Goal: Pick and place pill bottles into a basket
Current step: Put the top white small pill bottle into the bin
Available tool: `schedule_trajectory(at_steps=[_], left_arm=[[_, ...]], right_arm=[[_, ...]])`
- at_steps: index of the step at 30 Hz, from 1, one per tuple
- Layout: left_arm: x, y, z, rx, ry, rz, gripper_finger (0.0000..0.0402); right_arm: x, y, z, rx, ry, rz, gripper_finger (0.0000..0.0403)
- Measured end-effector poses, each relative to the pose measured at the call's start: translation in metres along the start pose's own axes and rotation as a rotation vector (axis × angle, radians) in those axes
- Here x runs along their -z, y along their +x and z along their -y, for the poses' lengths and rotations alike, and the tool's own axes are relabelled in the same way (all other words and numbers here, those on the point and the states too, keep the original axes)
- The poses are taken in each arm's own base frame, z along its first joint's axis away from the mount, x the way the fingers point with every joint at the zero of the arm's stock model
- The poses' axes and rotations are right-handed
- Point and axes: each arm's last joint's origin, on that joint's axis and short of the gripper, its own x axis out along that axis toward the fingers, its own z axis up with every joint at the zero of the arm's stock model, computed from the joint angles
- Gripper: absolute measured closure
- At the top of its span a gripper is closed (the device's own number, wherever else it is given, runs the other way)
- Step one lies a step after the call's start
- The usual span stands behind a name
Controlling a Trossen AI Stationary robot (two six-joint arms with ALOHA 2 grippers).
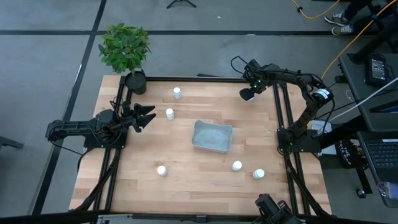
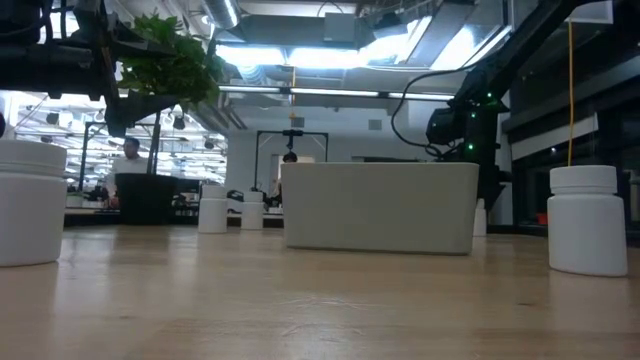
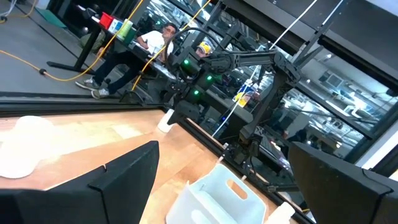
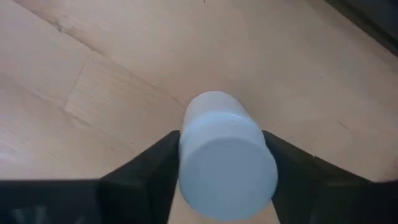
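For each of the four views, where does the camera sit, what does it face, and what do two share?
High: overhead, straight down; both arms, grey-blue rectangular basket.
Low: table height, level across; basket, one arm behind.
Left wrist: past open left gripper toward basket.
Right wrist: down at table; right gripper around small white pill bottle.
High, low and left wrist share the basket.

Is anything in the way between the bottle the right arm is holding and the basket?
Nothing visible. The right gripper holds a pill bottle near the table's far edge, and only bare wood lies between it and the basket.

White pill bottles (caps too), grey-blue basket, pale wood-grain table, black claw
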Motion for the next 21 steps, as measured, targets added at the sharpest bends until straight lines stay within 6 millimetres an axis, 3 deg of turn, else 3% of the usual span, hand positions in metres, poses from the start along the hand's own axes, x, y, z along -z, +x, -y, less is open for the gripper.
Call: schedule_trajectory(at_steps=[2,13,21], left_arm=[[0.000,0.000,0.000,-0.001,0.000,0.000,0.0052],[0.002,0.000,-0.003,-0.054,0.013,-0.007,0.0052],[0.003,0.000,-0.003,-0.059,0.016,-0.010,0.0052]], right_arm=[[0.000,0.000,-0.001,0.002,-0.005,0.000,0.0230],[0.001,0.000,-0.014,-0.015,-0.046,-0.004,0.0210],[0.005,-0.001,-0.032,-0.079,-0.098,-0.022,0.0230]])
